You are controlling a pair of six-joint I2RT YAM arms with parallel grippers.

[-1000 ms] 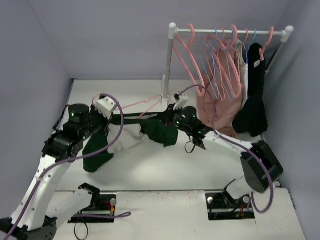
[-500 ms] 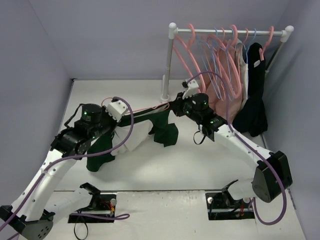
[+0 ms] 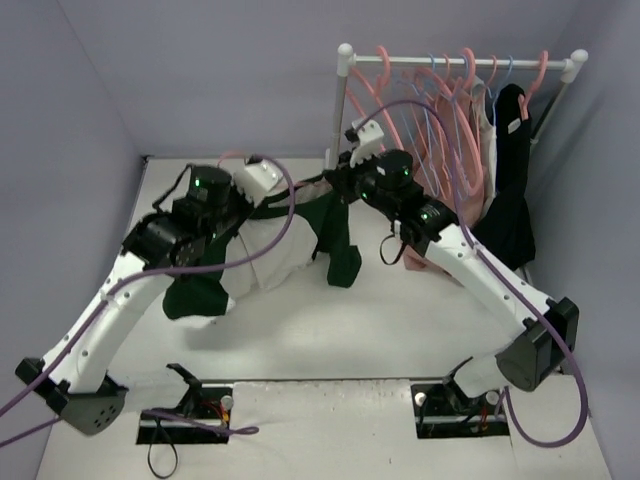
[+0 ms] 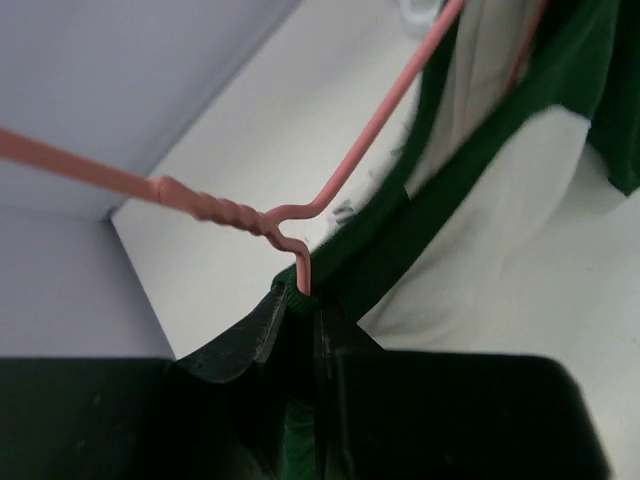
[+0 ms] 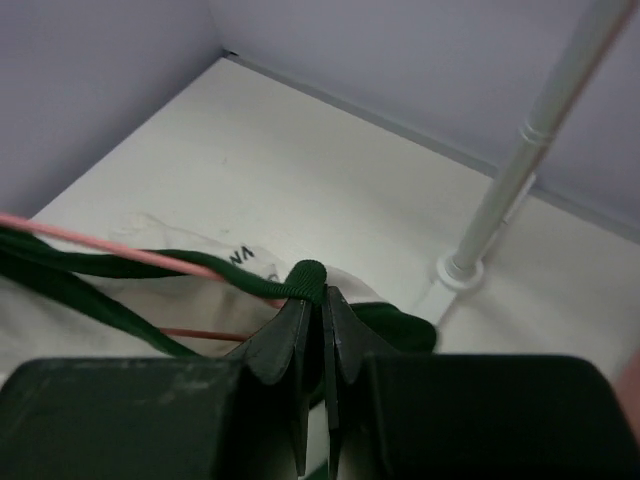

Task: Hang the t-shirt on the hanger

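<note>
The t-shirt hangs stretched between my two grippers above the table, cream body in the middle, one dark green sleeve low on the left and one on the right. My left gripper is shut on the green neck trim together with the wire of the pink hanger, whose twisted neck sticks out past the fingertips. My right gripper is shut on the neck trim on the other side. The hanger wire runs inside the neck opening.
A white clothes rack stands at the back right, its pole just behind my right gripper. On it hang several pink hangers, light-blue hangers, a salmon-pink garment and a black garment. Walls close the left and back.
Both grippers have risen and moved back towards the rack, lifting the t-shirt higher off the table. Both stay shut on the neck trim.
</note>
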